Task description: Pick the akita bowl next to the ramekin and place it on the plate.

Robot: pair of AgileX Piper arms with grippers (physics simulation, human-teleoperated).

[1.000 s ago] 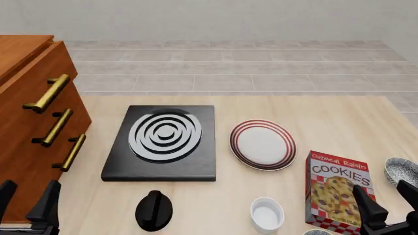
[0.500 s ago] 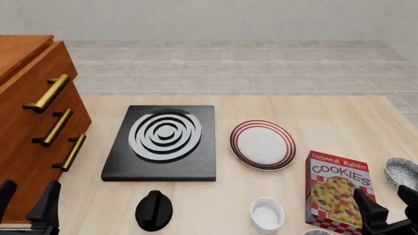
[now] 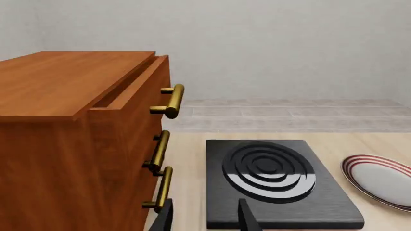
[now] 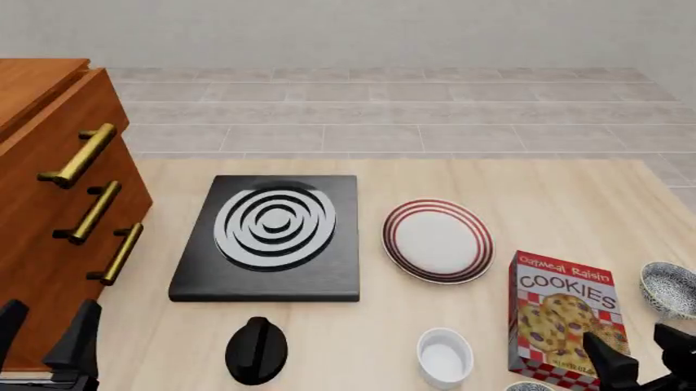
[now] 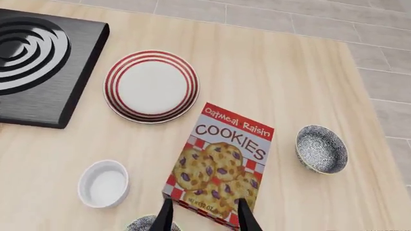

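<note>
Claws first: the right claw (image 5: 202,216) is open and empty, hanging low over the near edge of the tabletop (image 4: 544,187) right above the bottom end of the cookie box (image 5: 222,163). The left claw (image 3: 204,219) is open too, holding nothing, parked by the wooden drawer cabinet (image 4: 55,195) with the brass handles.

The akita bowl (image 5: 149,224) is barely peeking in at the near edge, just beside the ramekin (image 5: 103,183) and tucked against the near left corner of the cookie box, almost under the right claw's left finger. In the front view you only get a sliver of it at the bottom edge.

The plate (image 4: 438,240) sits further back in the middle of the tabletop, next to the black stove (image 4: 272,236), well apart from the bowl. A second speckled bowl (image 5: 321,148) is off to the right of the cookie box. There's also a black knob thing (image 4: 257,350) in front of the stove.
</note>
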